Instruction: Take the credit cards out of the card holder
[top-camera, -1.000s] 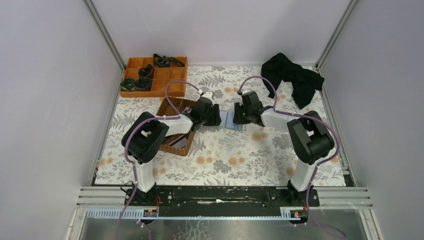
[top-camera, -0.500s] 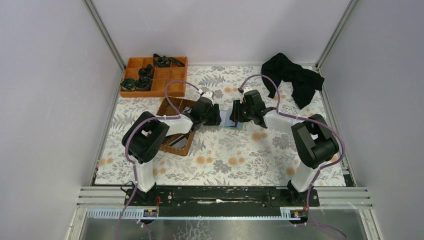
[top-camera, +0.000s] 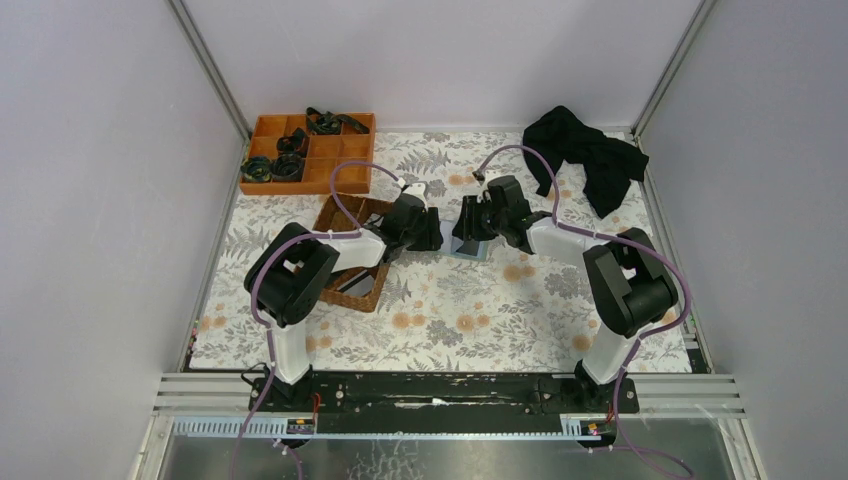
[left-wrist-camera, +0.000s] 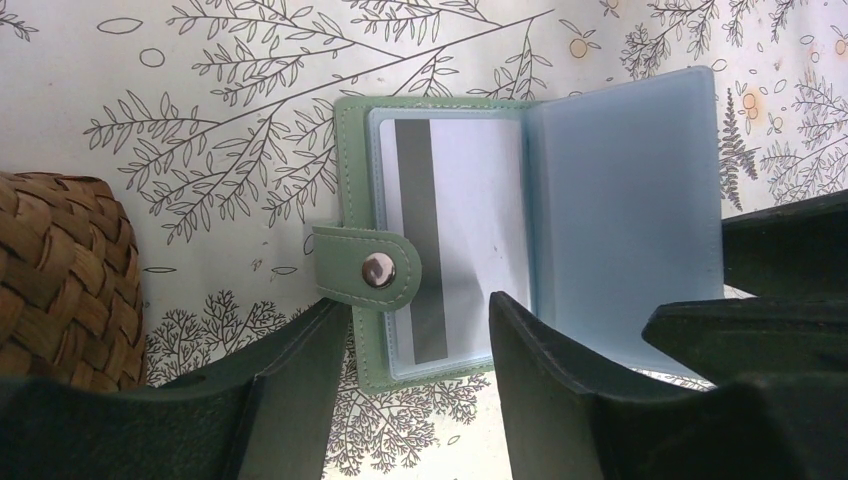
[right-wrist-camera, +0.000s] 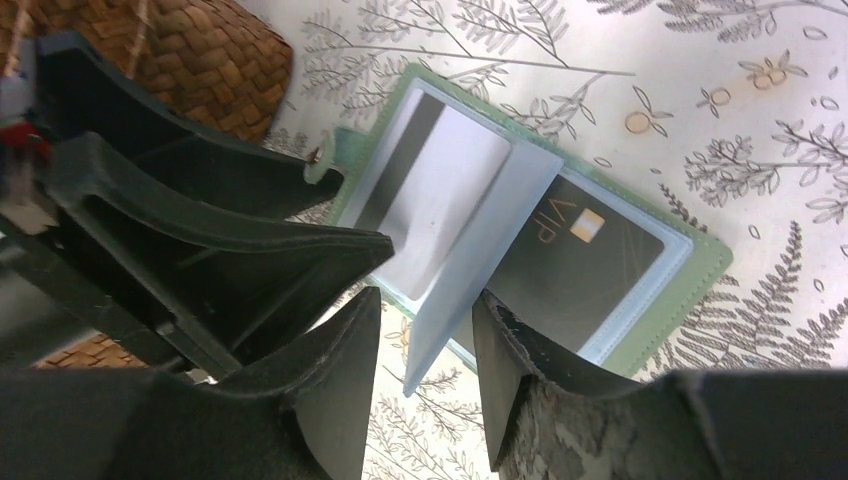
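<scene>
The card holder (top-camera: 470, 247) lies open on the floral cloth between my two grippers. Its green cover (left-wrist-camera: 352, 150) holds a white credit card (left-wrist-camera: 460, 220) with a grey stripe in the left pocket. A dark credit card (right-wrist-camera: 590, 260) marked VIP sits in the right pocket. One light blue sleeve page (right-wrist-camera: 490, 250) stands up between the fingers of my right gripper (right-wrist-camera: 428, 298), which is open; I see no pinch. My left gripper (left-wrist-camera: 415, 305) is open, its fingers straddling the holder's near edge by the snap tab (left-wrist-camera: 375, 270).
A brown wicker basket (top-camera: 350, 255) sits right beside the left gripper. An orange divided tray (top-camera: 305, 150) with dark items stands at the back left. A black cloth (top-camera: 590, 155) lies at the back right.
My right gripper has shifted a little left and toward the back over the card holder, and its jaws have widened. The left arm has stayed put.
</scene>
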